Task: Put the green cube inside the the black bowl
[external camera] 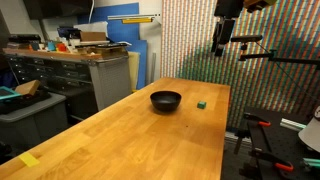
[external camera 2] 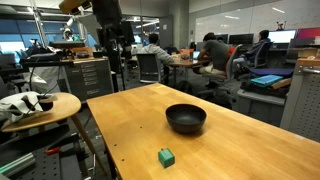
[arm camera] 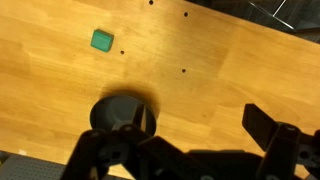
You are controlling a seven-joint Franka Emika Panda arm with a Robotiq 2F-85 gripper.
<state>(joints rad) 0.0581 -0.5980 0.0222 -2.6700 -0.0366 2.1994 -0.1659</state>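
Note:
The green cube (external camera: 201, 103) lies on the wooden table (external camera: 130, 140), a short way to the side of the black bowl (external camera: 166, 100). Both also show in an exterior view, the cube (external camera 2: 166, 157) near the table's edge and the bowl (external camera 2: 186, 118) behind it. The bowl looks empty. My gripper (external camera: 222, 38) hangs high above the far end of the table, well away from both; it also shows in an exterior view (external camera 2: 113, 38). In the wrist view the gripper (arm camera: 195, 132) is open and empty, with the bowl (arm camera: 113, 107) and the cube (arm camera: 101, 40) far below.
A strip of yellow tape (external camera: 28, 159) lies on the table's near corner. A workbench with drawers (external camera: 70, 65) stands beside the table. A camera stand (external camera: 265, 50) is beyond the far edge. A round side table (external camera 2: 40, 105) with clutter stands next to the table.

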